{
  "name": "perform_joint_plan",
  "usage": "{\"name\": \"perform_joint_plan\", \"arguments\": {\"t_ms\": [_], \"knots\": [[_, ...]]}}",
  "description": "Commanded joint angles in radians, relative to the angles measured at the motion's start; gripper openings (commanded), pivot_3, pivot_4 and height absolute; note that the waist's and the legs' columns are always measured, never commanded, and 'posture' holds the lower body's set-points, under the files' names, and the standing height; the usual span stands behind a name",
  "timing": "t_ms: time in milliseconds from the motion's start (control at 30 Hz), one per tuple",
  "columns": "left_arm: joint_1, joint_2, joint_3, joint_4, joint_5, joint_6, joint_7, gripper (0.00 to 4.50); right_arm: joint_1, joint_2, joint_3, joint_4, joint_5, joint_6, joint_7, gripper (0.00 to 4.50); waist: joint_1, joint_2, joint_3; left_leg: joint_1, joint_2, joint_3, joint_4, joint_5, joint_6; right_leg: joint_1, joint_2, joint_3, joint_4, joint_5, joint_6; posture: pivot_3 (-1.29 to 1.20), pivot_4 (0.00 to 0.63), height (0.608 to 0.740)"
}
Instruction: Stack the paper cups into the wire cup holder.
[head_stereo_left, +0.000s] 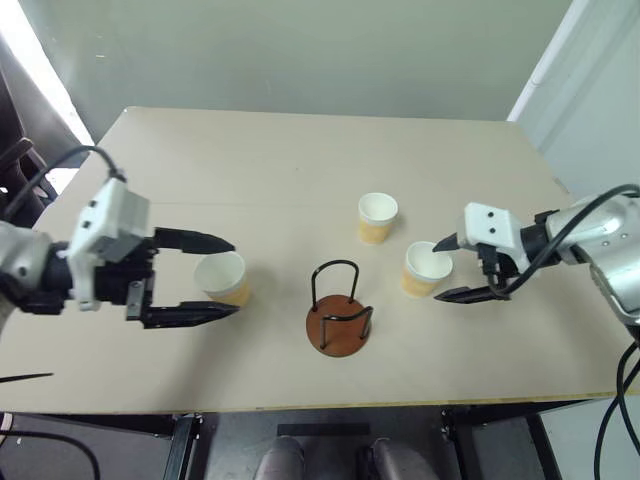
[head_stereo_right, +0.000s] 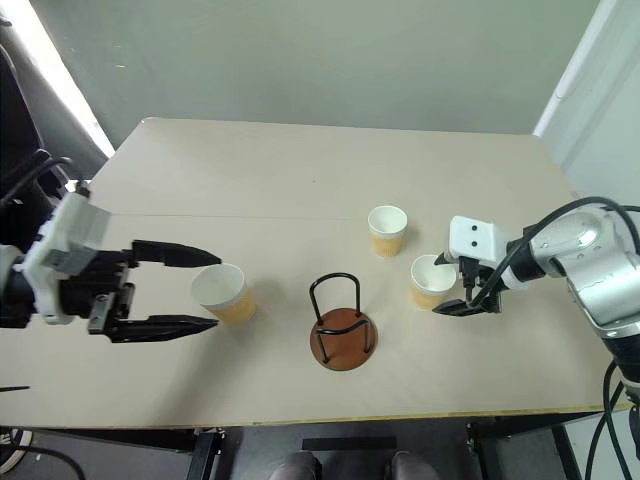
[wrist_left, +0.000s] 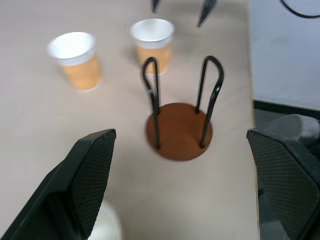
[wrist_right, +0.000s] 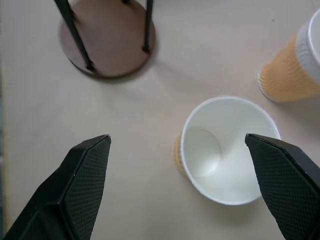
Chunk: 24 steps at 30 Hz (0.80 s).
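A matte beige desk (head_stereo_left: 300, 160) stood before a plain grey-green wall (head_stereo_left: 300, 50). Nearest its front edge, the wire cup holder (head_stereo_left: 340, 312), a round reddish-brown disc with thin black loops, stood empty. Three tapered paper cups (head_stereo_left: 224, 277) (head_stereo_left: 426, 268) (head_stereo_left: 377, 217) stood upright apart. The left end effector (head_stereo_left: 232, 277) gaped wide beside one cup; the right end effector (head_stereo_left: 440, 270) stood wide beside another, neither gripping

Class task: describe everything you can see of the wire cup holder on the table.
The wire cup holder is a round reddish-brown disc base with thin black wire loops rising upright from it. It stands empty on the beige table, near the front edge, between the cups. Nothing touches it but the table.
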Motion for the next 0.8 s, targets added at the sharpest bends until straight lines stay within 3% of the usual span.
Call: {"name": "perform_joint_plan", "arguments": {"t_ms": [33,333,367,500,767,800], "knots": [[0.098,0.014,0.118,-0.012,0.013,0.026,-0.028,4.50,-0.022,0.016,0.000,0.023,-0.029,-0.044,-0.006,4.34,0.000,0.000,0.000,0.000,0.000,0.000,0.000,0.000,0.000,0.000,0.000,0.000,0.000,0.000,0.000,0.00,0.150,0.740],[0.219,0.000,0.205,-0.096,-0.015,0.058,0.000,4.50,-0.040,0.079,0.108,0.135,-0.169,-0.198,-0.004,4.34,0.006,0.000,0.000,-0.002,0.001,-0.002,0.004,-0.002,0.002,0.000,0.001,0.000,0.000,0.000,0.000,0.00,0.150,0.740],[0.222,0.000,0.207,-0.098,-0.015,0.058,0.001,4.50,-0.040,0.083,0.113,0.149,-0.186,-0.218,-0.005,4.19,0.006,0.000,0.000,-0.002,0.001,-0.003,0.005,-0.002,0.002,0.000,0.001,0.001,0.000,0.000,0.000,0.00,0.150,0.740],[0.227,-0.001,0.210,-0.104,-0.017,0.057,0.005,4.50,-0.042,0.097,0.114,0.175,-0.214,-0.257,0.009,3.10,0.006,0.000,0.000,-0.002,0.001,-0.005,0.005,-0.002,0.002,-0.001,0.001,0.001,0.001,0.000,0.000,0.00,0.150,0.740],[0.222,-0.015,0.188,-0.107,-0.026,0.042,0.030,4.50,-0.062,0.097,0.091,0.193,-0.228,-0.293,0.048,0.15,0.005,0.000,0.000,-0.002,0.001,-0.005,0.005,-0.002,0.002,-0.001,0.001,0.001,0.000,0.000,0.000,0.00,0.150,0.740],[0.219,-0.014,0.183,-0.104,-0.025,0.038,0.030,4.50,-0.061,0.094,0.088,0.193,-0.226,-0.296,0.055,0.04,0.005,0.000,0.000,-0.002,0.001,-0.005,0.005,-0.002,0.002,-0.001,0.001,0.001,0.000,0.000,0.000,0.00,0.150,0.740]]}}
